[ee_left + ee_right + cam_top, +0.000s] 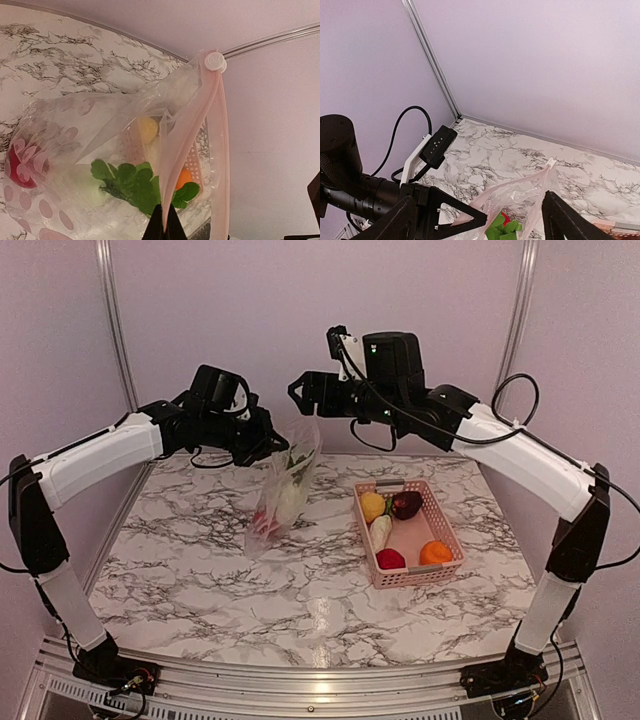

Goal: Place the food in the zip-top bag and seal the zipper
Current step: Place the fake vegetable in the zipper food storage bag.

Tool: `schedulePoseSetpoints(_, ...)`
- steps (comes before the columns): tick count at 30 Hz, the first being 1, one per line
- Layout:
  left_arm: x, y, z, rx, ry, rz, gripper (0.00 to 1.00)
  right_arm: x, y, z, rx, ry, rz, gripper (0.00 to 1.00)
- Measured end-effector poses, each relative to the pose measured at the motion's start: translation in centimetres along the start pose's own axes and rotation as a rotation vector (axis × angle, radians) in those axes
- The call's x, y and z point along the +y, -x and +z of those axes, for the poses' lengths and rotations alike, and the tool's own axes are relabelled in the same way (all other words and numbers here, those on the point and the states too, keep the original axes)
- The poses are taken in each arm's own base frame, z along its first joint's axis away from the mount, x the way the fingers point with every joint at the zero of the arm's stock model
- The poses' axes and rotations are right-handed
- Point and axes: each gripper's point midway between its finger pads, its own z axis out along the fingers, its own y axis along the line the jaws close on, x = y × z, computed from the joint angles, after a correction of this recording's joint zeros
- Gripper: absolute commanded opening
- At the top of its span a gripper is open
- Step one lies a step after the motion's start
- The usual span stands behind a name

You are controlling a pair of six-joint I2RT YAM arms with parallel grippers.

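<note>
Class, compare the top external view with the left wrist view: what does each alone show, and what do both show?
Top external only: the red piece and maroon piece in the pink basket. Left wrist only: the white slider on the zipper, away from where the left pincer pinches the bag. Both: the zip-top bag holding the green leaf.

Marble-patterned table [200, 580], pale lilac walls [200, 300], metal corner rails [112, 310].
</note>
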Motion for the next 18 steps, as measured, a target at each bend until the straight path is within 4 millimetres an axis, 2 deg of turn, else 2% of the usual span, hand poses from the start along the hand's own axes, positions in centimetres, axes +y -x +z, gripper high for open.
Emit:
schedulePoseSetpoints(6,0.2,0.0,0.0,-0.003,0.007,0.021,0.00,-0.6,1.0,-1.6,-0.005,-0.028,0.002,0.82)
schedulePoseSetpoints(9,-0.1,0.5,-0.7,-0.012,0.029,0.078,0.00,-1.1,1.5,-2.7,-0.016,-0.043,0.006,0.82)
schedulePoseSetpoints(13,-2.5,3.9,-4.1,-0.109,0.072,0.215,0.00,-2.7,1.7,-4.4,-0.017,-0.069,0.020,0.81)
schedulePoseSetpoints(15,-3.9,6.1,-6.8,-0.198,0.102,0.298,0.00,-4.2,1.6,-5.1,-0.015,-0.093,0.038,0.81)
schedulePoseSetpoints(18,-4.5,7.5,-10.4,-0.279,0.148,0.386,0.00,-7.0,1.1,-6.1,-0.006,-0.136,0.070,0.80)
